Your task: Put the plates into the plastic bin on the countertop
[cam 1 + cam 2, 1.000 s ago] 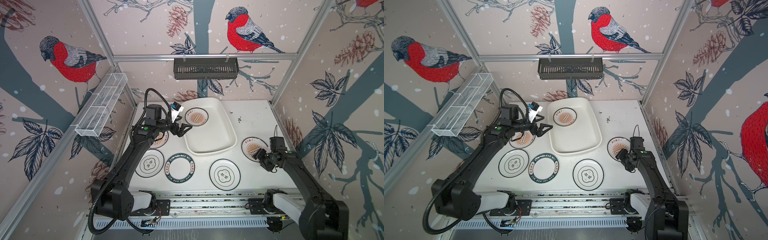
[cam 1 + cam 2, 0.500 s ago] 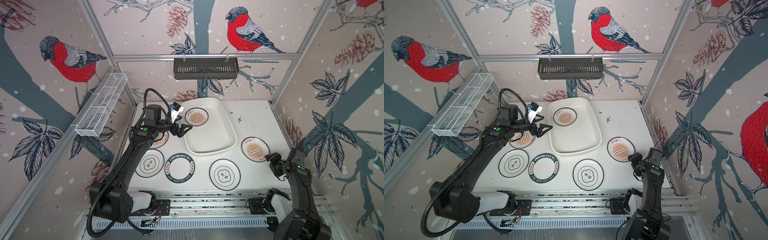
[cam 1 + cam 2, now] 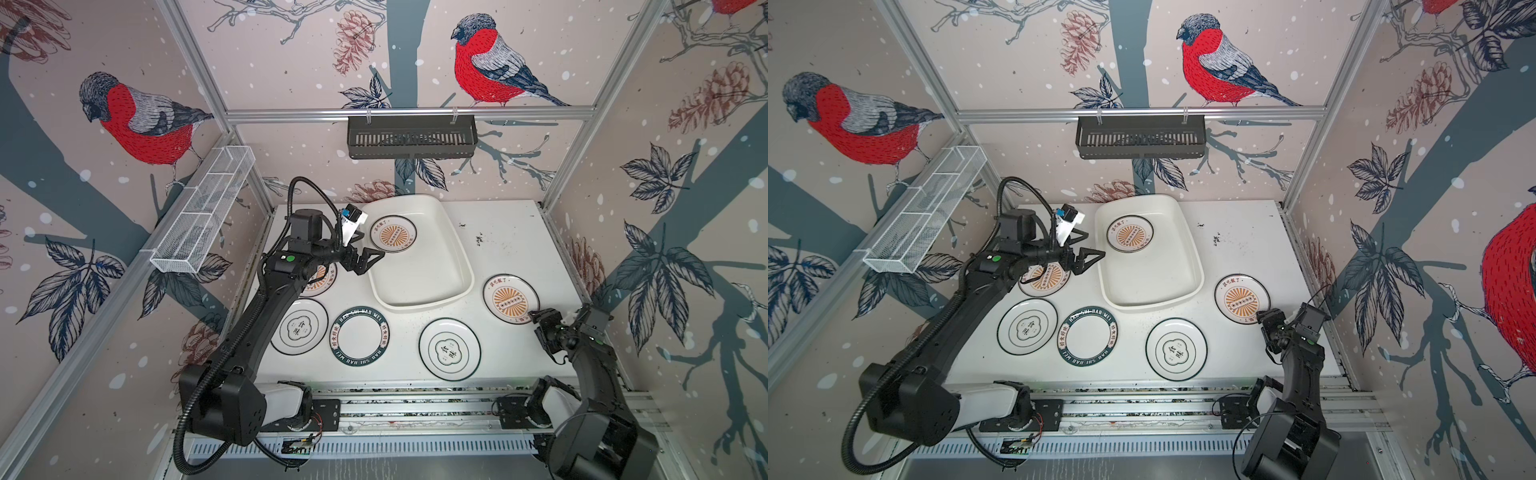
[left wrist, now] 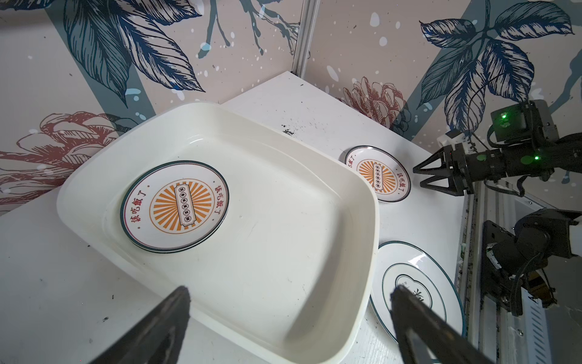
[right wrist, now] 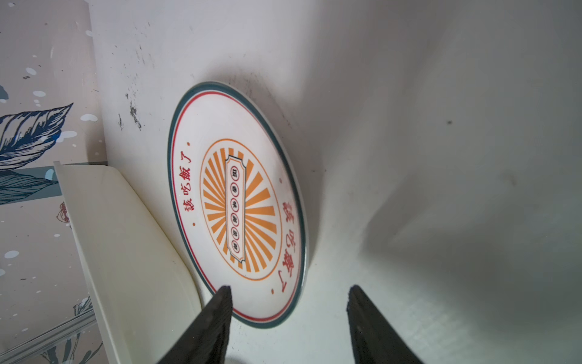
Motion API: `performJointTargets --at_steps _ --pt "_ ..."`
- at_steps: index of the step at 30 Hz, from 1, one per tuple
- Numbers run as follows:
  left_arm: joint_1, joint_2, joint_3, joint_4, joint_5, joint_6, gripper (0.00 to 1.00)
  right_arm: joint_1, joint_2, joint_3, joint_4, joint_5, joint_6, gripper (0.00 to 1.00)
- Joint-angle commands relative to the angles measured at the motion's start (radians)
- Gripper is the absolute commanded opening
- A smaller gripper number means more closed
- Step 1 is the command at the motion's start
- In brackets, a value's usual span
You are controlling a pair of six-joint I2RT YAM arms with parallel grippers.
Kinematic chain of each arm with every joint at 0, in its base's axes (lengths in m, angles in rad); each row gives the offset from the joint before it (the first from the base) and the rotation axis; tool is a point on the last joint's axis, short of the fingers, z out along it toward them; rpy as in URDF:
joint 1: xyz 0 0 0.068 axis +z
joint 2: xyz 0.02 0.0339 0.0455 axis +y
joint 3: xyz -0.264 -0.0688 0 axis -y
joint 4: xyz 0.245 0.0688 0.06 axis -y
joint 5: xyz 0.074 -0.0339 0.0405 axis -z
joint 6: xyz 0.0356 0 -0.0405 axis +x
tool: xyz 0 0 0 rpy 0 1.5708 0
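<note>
The cream plastic bin (image 3: 460, 257) (image 4: 374, 205) sits at the back of the countertop (image 3: 511, 232) with one sunburst plate (image 3: 393, 234) (image 4: 174, 206) in it. My left gripper (image 3: 371, 246) (image 4: 290, 288) hovers open over the bin's left rim, holding nothing. Another sunburst plate (image 3: 510, 298) (image 5: 239, 205) lies flat right of the bin. My right gripper (image 3: 536, 318) (image 5: 289, 288) is open at that plate's front-right edge, touching nothing that I can see. A third sunburst plate (image 3: 322, 279) lies partly hidden under the left arm.
Along the front lie two emblem plates (image 3: 299, 326) (image 3: 449, 349) and a green lettered-rim plate (image 3: 360, 334). A black slotted rack (image 3: 411, 137) hangs on the back rail and a white wire basket (image 3: 203, 216) on the left wall. Aluminium rails edge the countertop.
My right gripper pulled off the right sunburst plate toward the front right, then came partway back to its edge with the jaws a little narrower. The left arm has not moved.
</note>
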Motion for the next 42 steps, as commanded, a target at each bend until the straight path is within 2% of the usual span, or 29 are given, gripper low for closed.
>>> performJointTargets --at_steps 1,5,19,42 --pt "-0.003 0.000 0.002 0.018 0.013 0.003 0.98 0.000 0.035 -0.004 0.063 -0.031 0.006 0.60" --pt "-0.003 0.002 0.000 0.014 0.007 0.012 0.98 -0.002 0.058 -0.023 0.106 -0.041 0.015 0.58" --pt "-0.003 0.008 -0.003 0.012 0.001 0.014 0.98 -0.011 0.116 -0.113 0.356 -0.081 0.087 0.38" --pt "-0.002 0.007 -0.006 0.013 -0.001 0.012 0.98 -0.025 0.247 -0.159 0.546 -0.057 0.089 0.24"
